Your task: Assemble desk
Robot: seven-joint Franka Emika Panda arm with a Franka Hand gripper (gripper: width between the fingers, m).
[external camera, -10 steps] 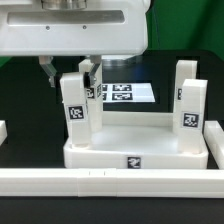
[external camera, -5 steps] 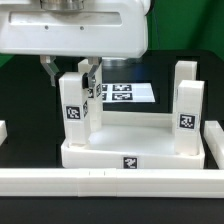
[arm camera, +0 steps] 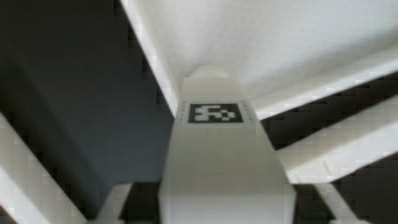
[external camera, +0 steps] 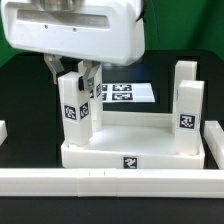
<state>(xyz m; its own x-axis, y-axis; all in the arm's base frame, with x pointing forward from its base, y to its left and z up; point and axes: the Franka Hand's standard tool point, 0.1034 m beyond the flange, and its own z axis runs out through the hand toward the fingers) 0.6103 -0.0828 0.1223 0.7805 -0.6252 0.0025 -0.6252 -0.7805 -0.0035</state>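
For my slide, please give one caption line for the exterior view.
Gripper clamps a white leg upright on the tabletop; two more legs stand on its other side.

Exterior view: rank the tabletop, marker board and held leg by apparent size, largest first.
1. tabletop, widest by far.
2. and 3. marker board and held leg in the gripper: unsure; the board lies farther back and partly hidden.
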